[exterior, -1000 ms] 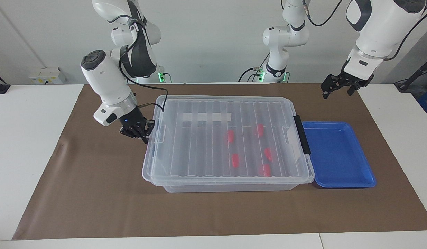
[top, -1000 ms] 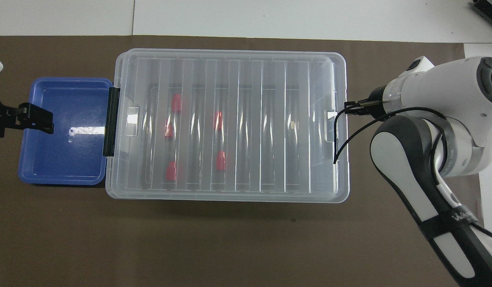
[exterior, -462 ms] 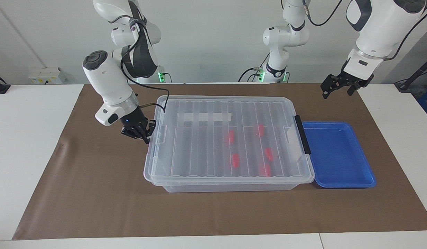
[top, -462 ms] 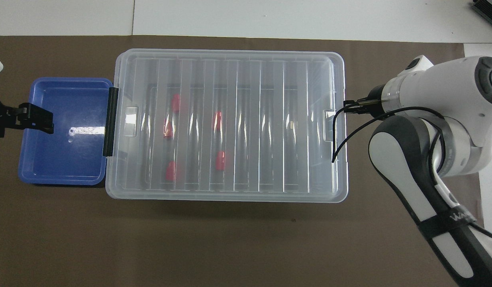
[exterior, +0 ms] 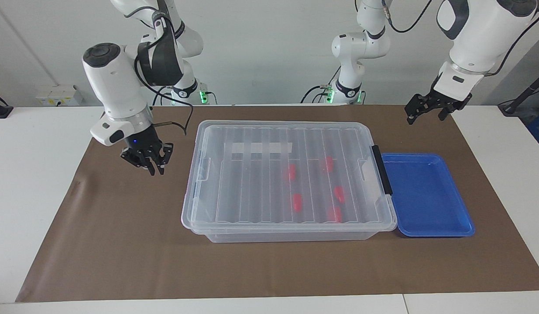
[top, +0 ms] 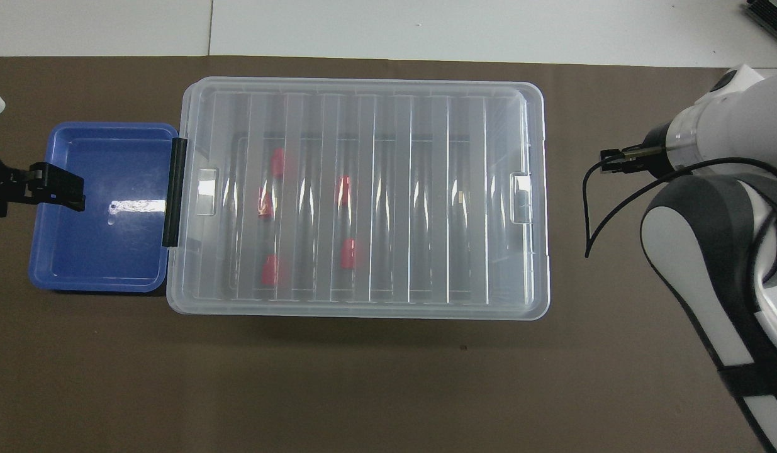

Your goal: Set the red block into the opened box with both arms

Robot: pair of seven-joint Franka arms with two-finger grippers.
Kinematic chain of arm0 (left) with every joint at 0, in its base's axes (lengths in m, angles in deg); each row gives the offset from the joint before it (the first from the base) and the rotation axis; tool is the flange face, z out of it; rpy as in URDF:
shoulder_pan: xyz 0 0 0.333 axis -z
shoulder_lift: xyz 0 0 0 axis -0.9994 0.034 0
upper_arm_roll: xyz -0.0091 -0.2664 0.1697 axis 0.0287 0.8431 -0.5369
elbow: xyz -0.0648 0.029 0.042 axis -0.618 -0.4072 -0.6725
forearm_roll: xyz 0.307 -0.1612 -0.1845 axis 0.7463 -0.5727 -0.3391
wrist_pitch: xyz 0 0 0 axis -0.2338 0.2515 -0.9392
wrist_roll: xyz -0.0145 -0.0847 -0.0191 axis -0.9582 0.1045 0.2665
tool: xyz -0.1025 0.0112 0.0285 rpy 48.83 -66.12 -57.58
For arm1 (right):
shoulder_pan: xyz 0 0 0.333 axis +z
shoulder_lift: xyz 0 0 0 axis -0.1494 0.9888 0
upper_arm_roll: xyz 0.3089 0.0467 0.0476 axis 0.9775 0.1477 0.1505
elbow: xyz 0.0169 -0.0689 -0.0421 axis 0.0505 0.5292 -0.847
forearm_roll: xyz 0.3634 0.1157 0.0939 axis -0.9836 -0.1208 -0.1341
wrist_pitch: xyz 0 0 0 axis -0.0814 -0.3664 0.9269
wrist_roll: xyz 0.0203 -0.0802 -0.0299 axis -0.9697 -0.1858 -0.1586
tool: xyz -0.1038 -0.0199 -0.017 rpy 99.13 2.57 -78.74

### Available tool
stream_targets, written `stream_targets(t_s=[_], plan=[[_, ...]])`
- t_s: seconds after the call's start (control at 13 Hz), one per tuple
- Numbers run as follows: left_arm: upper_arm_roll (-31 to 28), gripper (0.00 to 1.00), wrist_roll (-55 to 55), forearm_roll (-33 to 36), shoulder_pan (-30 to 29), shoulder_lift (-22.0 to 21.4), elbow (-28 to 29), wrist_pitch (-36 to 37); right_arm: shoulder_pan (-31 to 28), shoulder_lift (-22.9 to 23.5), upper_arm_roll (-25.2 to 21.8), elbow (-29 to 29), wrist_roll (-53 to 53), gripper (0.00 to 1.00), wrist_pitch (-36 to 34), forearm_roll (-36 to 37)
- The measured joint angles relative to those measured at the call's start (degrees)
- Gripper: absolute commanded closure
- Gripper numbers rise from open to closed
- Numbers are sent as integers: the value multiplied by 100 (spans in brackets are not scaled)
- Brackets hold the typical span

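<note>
Clear plastic box [exterior: 286, 179] sits lidded on the brown mat [exterior: 121, 244], five red blocks [exterior: 297, 202] inside it.

From the facing view the right gripper [exterior: 156, 168] hangs over the mat just beside the box's end, touching nothing, its fingers a little apart and empty; the overhead view shows it beside the right arm's wrist. The left gripper [exterior: 424, 114] is raised over the mat near the blue tray [exterior: 426, 226], jaws spread and empty. Overhead cuts it off at the frame edge. Ribs in the lid blur the blocks' outlines.
</note>
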Motion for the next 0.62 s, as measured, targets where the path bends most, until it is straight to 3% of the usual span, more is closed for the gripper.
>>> stream_targets(t_s=[0.38, 0.62], plan=[[7, 0, 0, 0, 0, 0, 0, 0, -187, -346, -22, -938, 467, 0, -2040, 146], [8, 0, 0, 0, 0, 0, 0, 0, -330, -584, -25, -1064, 467, 0, -2670, 146]])
